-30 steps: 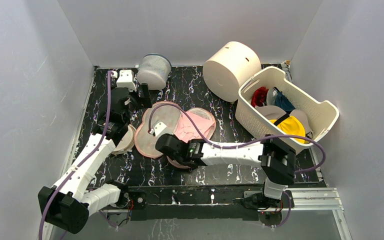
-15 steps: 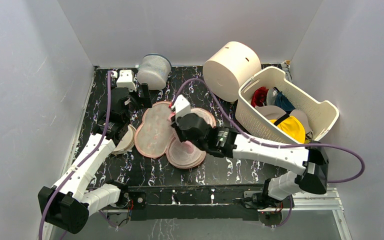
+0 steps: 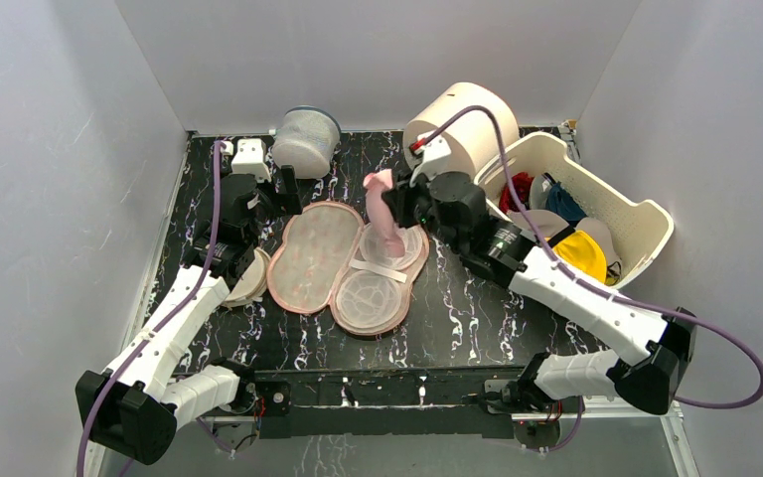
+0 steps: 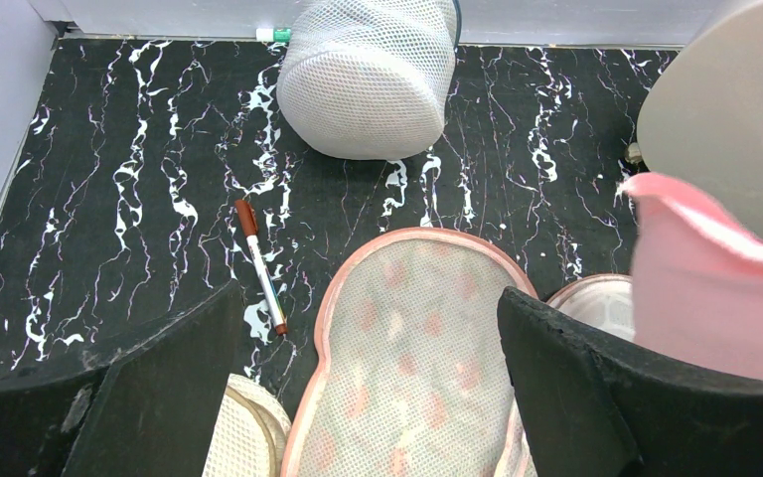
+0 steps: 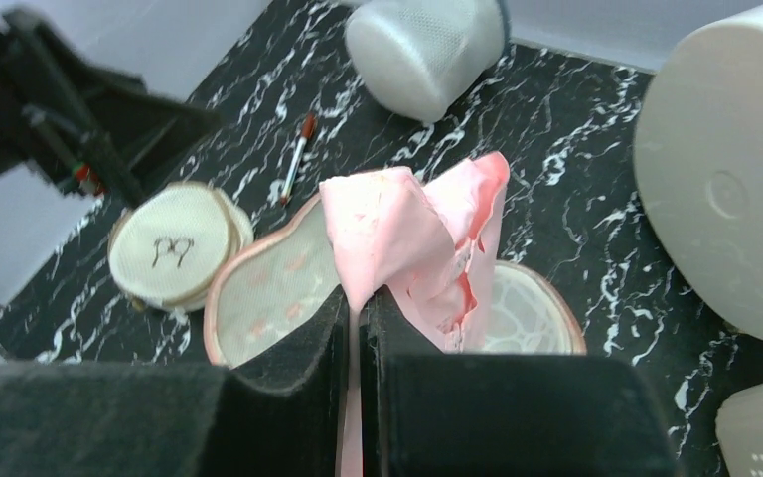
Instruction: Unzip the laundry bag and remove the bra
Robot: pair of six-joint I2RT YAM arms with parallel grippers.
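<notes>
A: What do we have for the surface and room?
B: Black counter [image 3: 477,318] with white marble veining, and plain white walls on three sides. At the back we see a mesh cylinder [image 3: 306,140] with a blue rim and a big cream drum [image 3: 460,139]. A white perforated basket [image 3: 646,224] on the right holds a yellow garment [image 3: 578,250], a red garment [image 3: 517,191] and a teal garment [image 3: 563,204]. A red-brown marker [image 4: 260,265] lies on the counter near the mesh cylinder. A beige disc [image 5: 172,253] with a glasses drawing sits just beside the bag's left edge.
A: Laundry bag?
B: The laundry bag [image 3: 343,263] is mid-counter, unzipped and lying flat open, with two peanut-shaped halves side by side. It has a salmon rim and pale mesh lining, and orange motifs show through the left half. The right half shows two round cups with a pale strap across its waist.
A: Bra?
B: The bra [image 3: 385,214] is out of the bag. It's pale pink, bunched up, and hangs above the far lobe of the right half. We cannot tell whether its lower end touches the lining.
A: Claws?
B: The right claw [image 5: 353,328] is clenched on the bra, fabric pinched between the fingers. The left claw [image 4: 376,368] is spread wide, holds nothing, and sits at the far-left end of the bag.
</notes>
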